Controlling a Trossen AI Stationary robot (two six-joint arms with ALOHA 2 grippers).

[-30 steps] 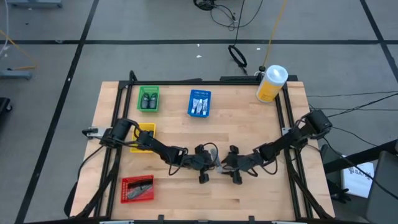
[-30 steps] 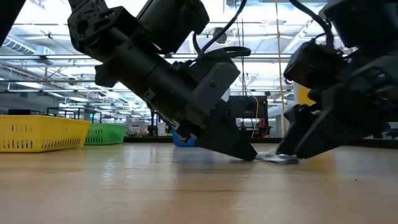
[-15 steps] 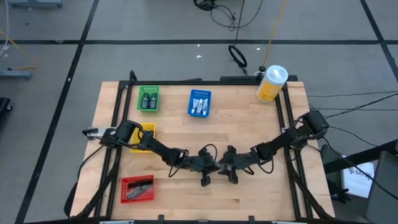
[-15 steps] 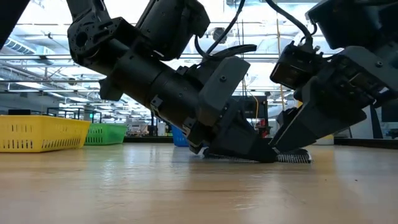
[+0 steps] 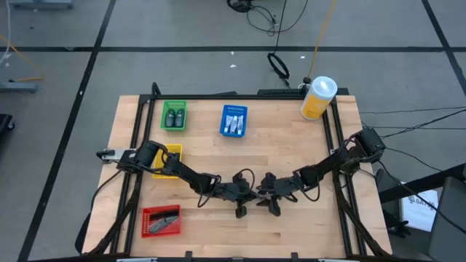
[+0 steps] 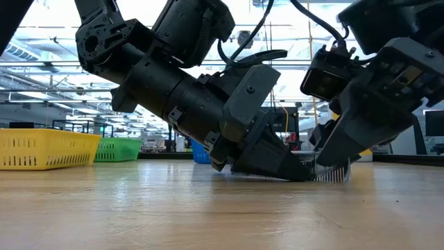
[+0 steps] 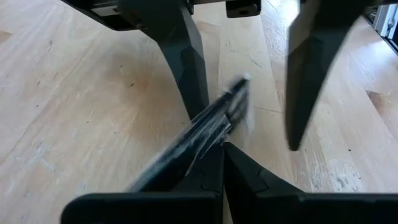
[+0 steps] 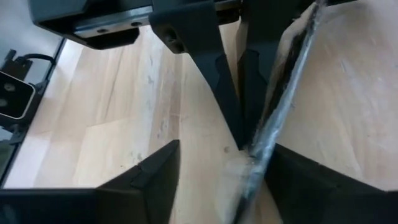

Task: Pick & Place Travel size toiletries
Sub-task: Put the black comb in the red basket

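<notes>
A flat grey packet [image 7: 205, 127] sits pinched edge-on in the left tool [image 5: 251, 195], near the middle of the counter [image 5: 291, 153], slightly toward the front edge. Its long axis runs forward out of the clenched fingers, toward the right tool [image 5: 263, 195], with the far end low, close to the wood. In the low view its ribbed edge [image 6: 329, 173] shows just above the counter.

The right tool meets the left head-on; its fingers [image 8: 155, 180] are spread on either side of the packet, one of them touching or just beside it, and I cannot tell whether they press it.

Around them: a red tray [image 5: 160, 220] with grey packets at the front left, a yellow tray [image 5: 172, 154] partly under the left arm, a green tray [image 5: 174, 116] with dark little bottles, a blue tray [image 5: 233, 121] with whitish tubes, and a yellow white-lidded canister [image 5: 317, 98] at the back right corner. No writing is readable.
</notes>
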